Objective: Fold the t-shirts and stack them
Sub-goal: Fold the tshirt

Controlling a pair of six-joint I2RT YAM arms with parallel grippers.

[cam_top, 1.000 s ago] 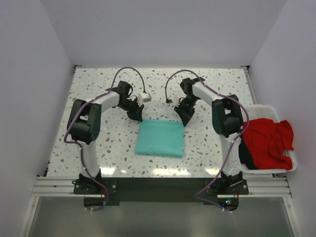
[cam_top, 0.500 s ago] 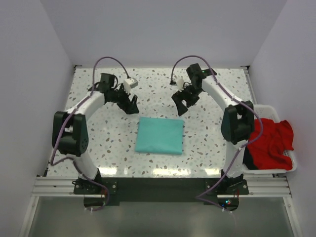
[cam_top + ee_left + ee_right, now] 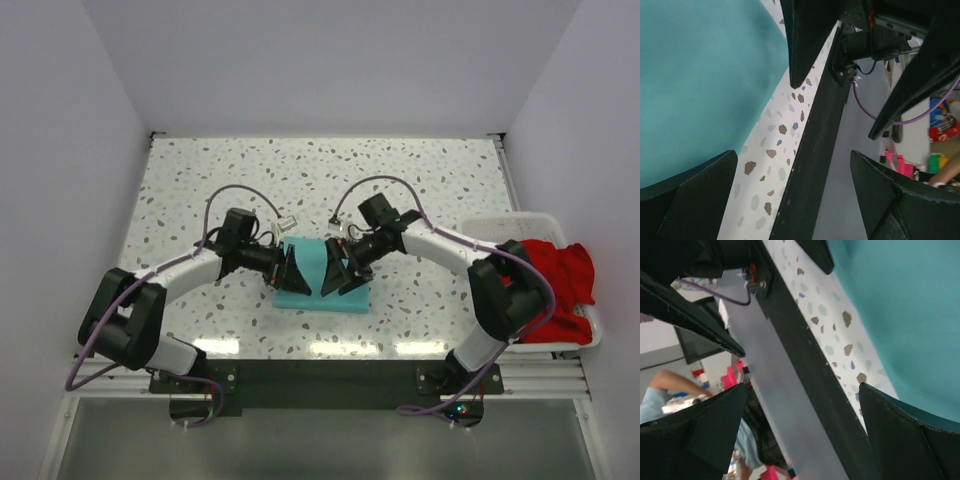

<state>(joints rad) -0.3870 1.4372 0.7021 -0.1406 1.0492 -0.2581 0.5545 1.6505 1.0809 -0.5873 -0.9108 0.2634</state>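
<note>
Left gripper (image 3: 293, 272) and right gripper (image 3: 338, 276), wide open and empty, hover over the folded teal t-shirt (image 3: 316, 262) mid-scene on the counter (image 3: 200, 190); the limp, bright red t-shirt (image 3: 548, 280) in the right basket (image 3: 480, 222) probably wants pinching at its shoulders.

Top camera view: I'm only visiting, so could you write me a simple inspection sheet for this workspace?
Surface: white speckled table.
Job's things: teal t-shirt folded flat mid-table; red t-shirt unfolded, heaped in the white basket at the table's right edge.
Clutter: nothing seen.
Grippers: left gripper and right gripper both open, low over the teal t-shirt, holding nothing.
Cables: purple cables arch above each arm.
Surroundings: plain white walls on three sides.
</note>
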